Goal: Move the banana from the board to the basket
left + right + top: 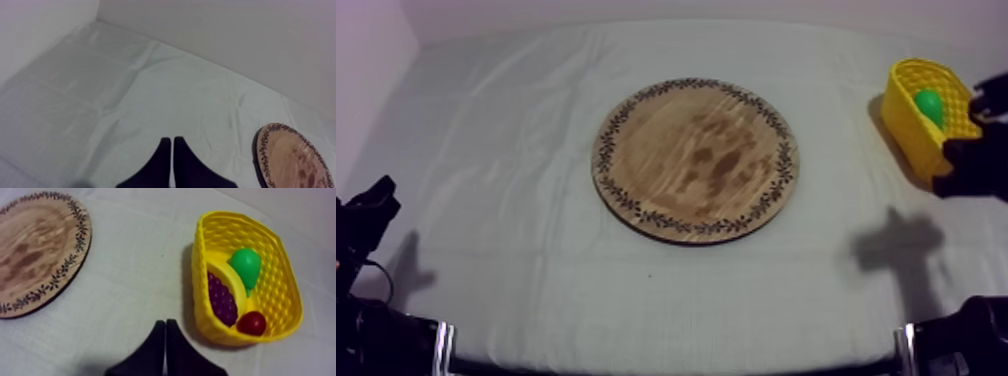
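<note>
The grey-white worktop [516, 150] carries the round wooden board [696, 160] at its centre, and the board is bare of fruit. The yellow basket [282, 278] sits at the far right, well apart from the board. The right pincer [165, 323] hangs just near the basket's left wall, its two black fingers pressed together on nothing. The left pincer [172, 141] sits low at the near left, also pressed together and empty, well away from the board. The banana [227, 279] lies inside the basket, curved between the bunch of grapes [222, 302] and the green pear [246, 264]. A small red fruit [251, 323] rests at the basket's near end. Judging from this, the placing looks done and the step in hand is clearing the right arm. To do it well, the arm should lift first, then draw back toward its own near-right side. Its fingers should keep clear of the basket rim, because a light basket like this probably slides or tips at a small knock.
</note>
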